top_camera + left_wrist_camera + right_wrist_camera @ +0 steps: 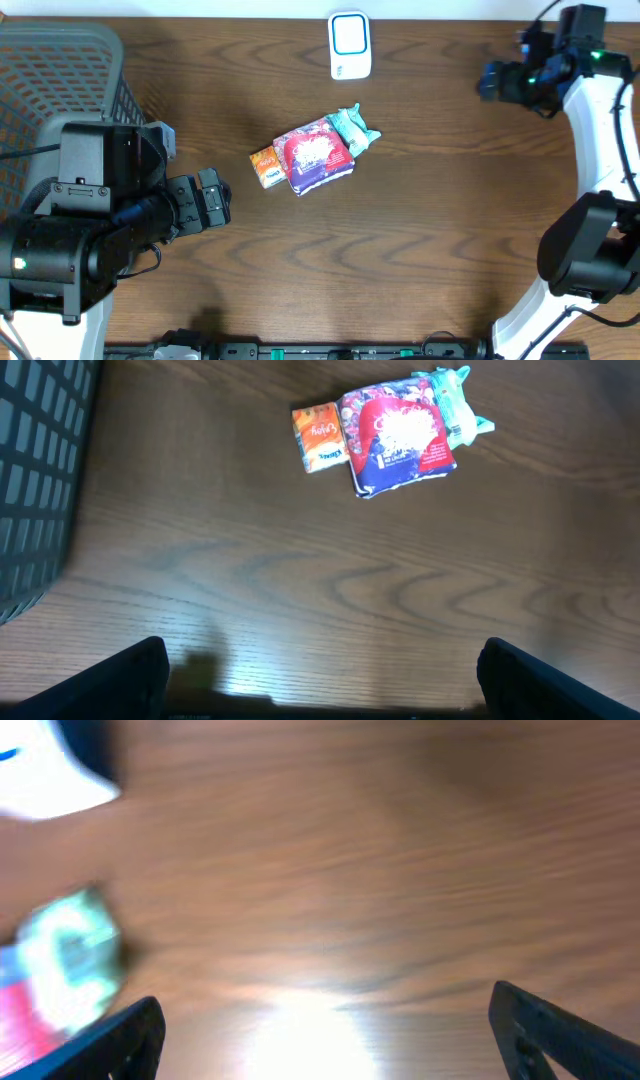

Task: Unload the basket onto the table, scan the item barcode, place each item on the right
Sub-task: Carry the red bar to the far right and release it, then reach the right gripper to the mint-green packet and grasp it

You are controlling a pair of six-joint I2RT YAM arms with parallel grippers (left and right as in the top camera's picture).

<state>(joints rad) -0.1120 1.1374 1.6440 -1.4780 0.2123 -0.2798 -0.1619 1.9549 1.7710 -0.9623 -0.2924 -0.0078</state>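
Three small packets lie bunched at the table's middle: an orange one [266, 167], a red and purple pouch [318, 157] and a teal one [354, 129]. The left wrist view shows the same orange packet [320, 437], pouch [398, 432] and teal packet [456, 400] far ahead. A white barcode scanner [349, 45] stands at the far edge. My left gripper [213, 198] hangs open at the left, empty, its fingertips [130, 675] wide apart. My right gripper [490, 80] is open and empty at the far right. Its blurred view catches the scanner [50, 765] and teal packet [70, 955].
A grey slatted basket [70, 75] stands at the far left, its wall [35, 470] showing beside the left gripper. The right arm's white links [600, 130] rise along the right edge.
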